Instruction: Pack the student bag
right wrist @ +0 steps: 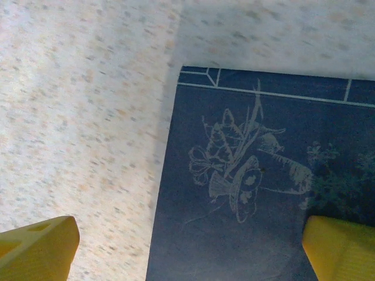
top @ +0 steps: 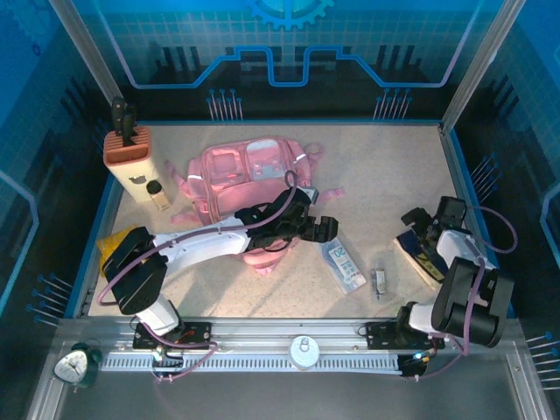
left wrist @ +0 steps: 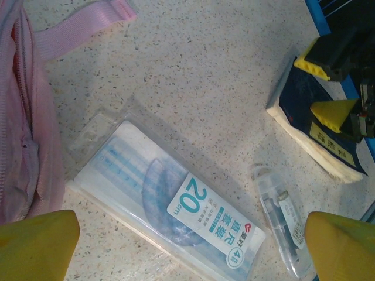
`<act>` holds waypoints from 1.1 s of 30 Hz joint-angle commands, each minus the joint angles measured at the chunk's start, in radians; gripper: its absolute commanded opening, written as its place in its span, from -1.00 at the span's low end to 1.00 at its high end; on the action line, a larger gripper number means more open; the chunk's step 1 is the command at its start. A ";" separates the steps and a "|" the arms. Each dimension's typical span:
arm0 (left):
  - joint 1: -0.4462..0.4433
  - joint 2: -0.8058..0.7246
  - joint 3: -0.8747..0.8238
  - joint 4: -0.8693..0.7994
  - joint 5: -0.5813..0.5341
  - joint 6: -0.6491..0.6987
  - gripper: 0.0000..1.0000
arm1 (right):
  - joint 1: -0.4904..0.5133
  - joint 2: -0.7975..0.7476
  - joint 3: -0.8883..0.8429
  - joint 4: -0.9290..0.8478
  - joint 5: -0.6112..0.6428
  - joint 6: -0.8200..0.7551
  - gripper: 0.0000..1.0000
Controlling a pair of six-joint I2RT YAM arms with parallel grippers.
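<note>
The student bag (top: 249,179) is a pink backpack lying at the middle back of the table; its edge (left wrist: 23,146) and a strap (left wrist: 88,20) show in the left wrist view. My left gripper (top: 319,229) hovers open just off the bag's right front corner. Below the open left gripper (left wrist: 190,252) lies a clear ruler pack (left wrist: 176,216) marked 20 cm, untouched. A small clear case (left wrist: 281,219) lies to its right. My right gripper (top: 429,229) stands open over a dark blue book (top: 420,254). From the right wrist, the open gripper (right wrist: 187,252) straddles the book's left edge (right wrist: 258,175).
A beige pen holder (top: 129,149) and a small bottle (top: 157,194) stand at the back left, with a yellow item (top: 118,238) behind the left arm. A white round tin (top: 304,350) and an alarm clock (top: 74,363) rest on the front rail.
</note>
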 commanded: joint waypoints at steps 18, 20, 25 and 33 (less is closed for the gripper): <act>0.072 -0.157 -0.079 -0.119 -0.121 -0.052 0.99 | 0.534 0.194 0.227 -0.164 -0.284 -0.179 0.99; 0.072 -0.146 -0.076 -0.096 -0.087 -0.068 0.98 | 0.499 0.111 0.214 -0.232 -0.256 -0.185 0.99; 0.073 -0.057 -0.010 -0.056 0.016 -0.081 0.90 | 0.445 -0.117 0.113 -0.294 -0.217 -0.151 0.99; 0.070 0.178 0.153 -0.011 0.139 -0.103 0.68 | 0.437 -0.227 -0.067 -0.215 -0.280 -0.036 0.87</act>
